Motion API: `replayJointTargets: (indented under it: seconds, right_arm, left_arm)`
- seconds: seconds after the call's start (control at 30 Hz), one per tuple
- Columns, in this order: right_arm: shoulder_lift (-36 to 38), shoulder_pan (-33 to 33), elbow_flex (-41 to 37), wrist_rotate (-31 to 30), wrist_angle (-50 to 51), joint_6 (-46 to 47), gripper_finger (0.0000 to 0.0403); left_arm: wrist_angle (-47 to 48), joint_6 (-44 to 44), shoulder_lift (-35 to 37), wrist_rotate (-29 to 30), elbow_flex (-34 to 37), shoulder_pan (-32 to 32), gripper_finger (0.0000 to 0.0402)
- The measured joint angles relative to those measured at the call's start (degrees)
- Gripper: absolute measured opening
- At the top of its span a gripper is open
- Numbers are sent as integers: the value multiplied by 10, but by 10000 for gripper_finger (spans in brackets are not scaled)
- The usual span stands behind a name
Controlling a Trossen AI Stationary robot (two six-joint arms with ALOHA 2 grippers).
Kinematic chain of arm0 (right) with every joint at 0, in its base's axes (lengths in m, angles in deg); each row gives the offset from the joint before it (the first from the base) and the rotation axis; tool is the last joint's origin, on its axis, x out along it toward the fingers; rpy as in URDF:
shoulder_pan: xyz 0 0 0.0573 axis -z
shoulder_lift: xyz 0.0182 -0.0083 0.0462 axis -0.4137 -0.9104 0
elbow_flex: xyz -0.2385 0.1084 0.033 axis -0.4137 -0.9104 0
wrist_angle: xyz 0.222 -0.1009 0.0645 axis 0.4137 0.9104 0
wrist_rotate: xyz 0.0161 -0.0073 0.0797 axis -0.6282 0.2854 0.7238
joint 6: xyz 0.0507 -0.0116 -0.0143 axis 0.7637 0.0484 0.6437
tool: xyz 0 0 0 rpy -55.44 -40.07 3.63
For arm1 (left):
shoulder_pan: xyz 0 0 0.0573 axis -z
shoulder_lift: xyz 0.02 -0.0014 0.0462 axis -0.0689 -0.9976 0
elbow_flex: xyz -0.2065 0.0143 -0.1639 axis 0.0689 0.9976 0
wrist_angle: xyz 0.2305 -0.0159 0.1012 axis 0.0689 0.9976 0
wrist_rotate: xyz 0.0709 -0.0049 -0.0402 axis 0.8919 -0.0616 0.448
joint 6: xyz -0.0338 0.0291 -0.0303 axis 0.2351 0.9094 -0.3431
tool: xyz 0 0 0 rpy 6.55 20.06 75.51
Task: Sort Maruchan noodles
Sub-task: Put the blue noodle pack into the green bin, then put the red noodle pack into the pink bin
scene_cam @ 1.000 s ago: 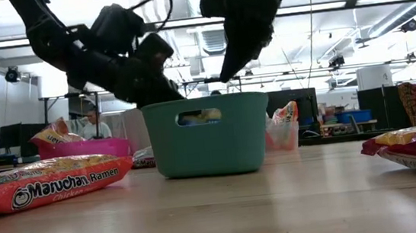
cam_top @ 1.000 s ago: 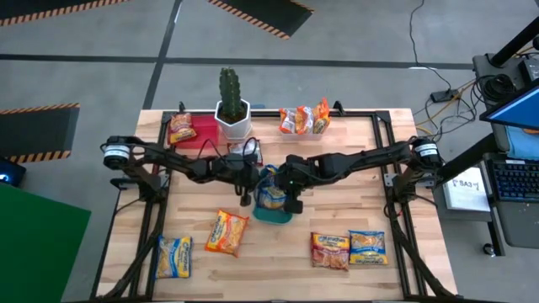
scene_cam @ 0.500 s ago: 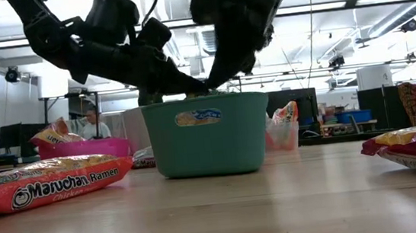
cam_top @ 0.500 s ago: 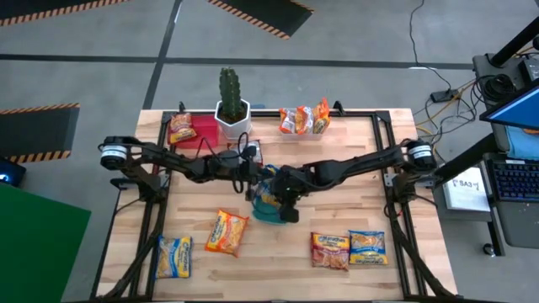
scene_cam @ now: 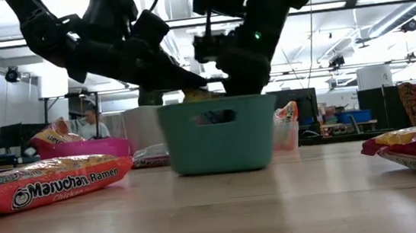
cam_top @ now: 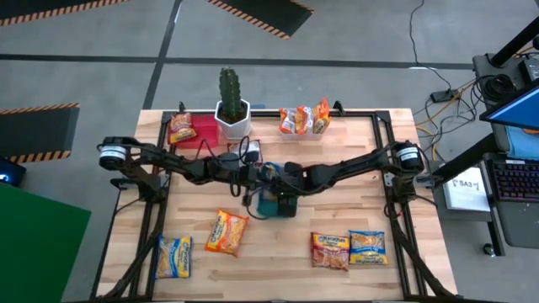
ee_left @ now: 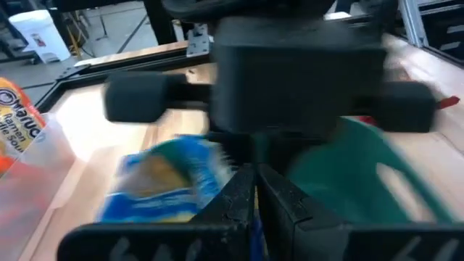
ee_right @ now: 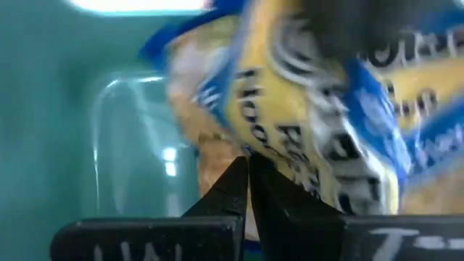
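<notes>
This is looking like a robotics lab or a workshop hall. The wooden desk [cam_top: 278,244] is standing on a grey concrete floor [cam_top: 101,59], where black and orange hazard stripes [cam_top: 261,13] are marking zones. Cables [cam_top: 438,93] are running over the floor to a side stand with a keyboard [cam_top: 515,178]. In the low view, long ceiling lights [scene_cam: 365,2] are shining over an open hall, where a person [scene_cam: 95,124] is sitting far behind among frames and equipment.

Both arms crowd the green tray [cam_top: 271,204] at table centre; cactus [cam_top: 230,91] stands behind; bare wood between front packets.
</notes>
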Motion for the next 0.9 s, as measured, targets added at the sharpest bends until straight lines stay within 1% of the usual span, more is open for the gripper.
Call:
replayJointTargets:
  seconds: [0.13,0.3,0.4,0.5,0.63,0.7,0.77,0.9]
  right_arm:
    - [-5,1,-2,-9,1,-5,9]
    - [-9,0,-3,-5,1,-10,9]
    - [-9,0,-2,-6,1,-10,9]
    - [3,0,-1,-5,2,-10,9]
    - [41,0,-1,4,13,-10,9]
    - [65,0,-1,29,24,-4,9]
    - [88,0,-1,68,31,9,9]
    - [127,-3,-1,169,31,54,9]
  left_arm:
    - [32,1,9,6,0,0,0]
    - [49,1,21,49,0,-1,0]
    - [52,2,32,58,0,-1,0]
    - [59,4,49,60,0,-1,0]
    - [95,4,82,60,0,-1,0]
    - [117,4,100,60,0,-1,0]
    - [155,-2,120,60,0,0,0]
    - [197,-32,154,60,0,0,0]
